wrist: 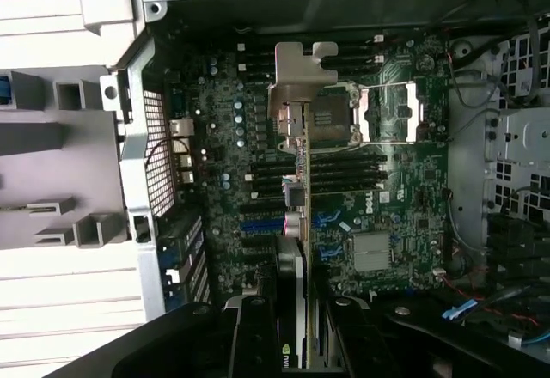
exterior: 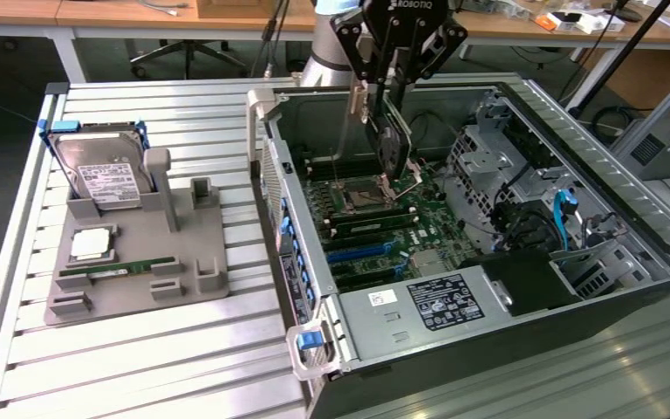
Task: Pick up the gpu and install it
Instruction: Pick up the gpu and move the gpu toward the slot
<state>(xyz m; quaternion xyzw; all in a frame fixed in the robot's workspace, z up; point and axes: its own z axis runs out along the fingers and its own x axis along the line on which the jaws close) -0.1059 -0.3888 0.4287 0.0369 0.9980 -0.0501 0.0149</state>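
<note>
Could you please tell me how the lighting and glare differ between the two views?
Exterior view: the slatted table is evenly bright, the case interior shadowed. Wrist view: the table washes out to white, the motherboard is dim, the gpu has glare on its bracket, and the claw is dark.

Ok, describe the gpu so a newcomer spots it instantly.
Find the open computer case on the exterior view's right. Above its motherboard, the pincer holds the gpu edge-down: a thin dark card with a silver end bracket, the only card held aloft.
</note>
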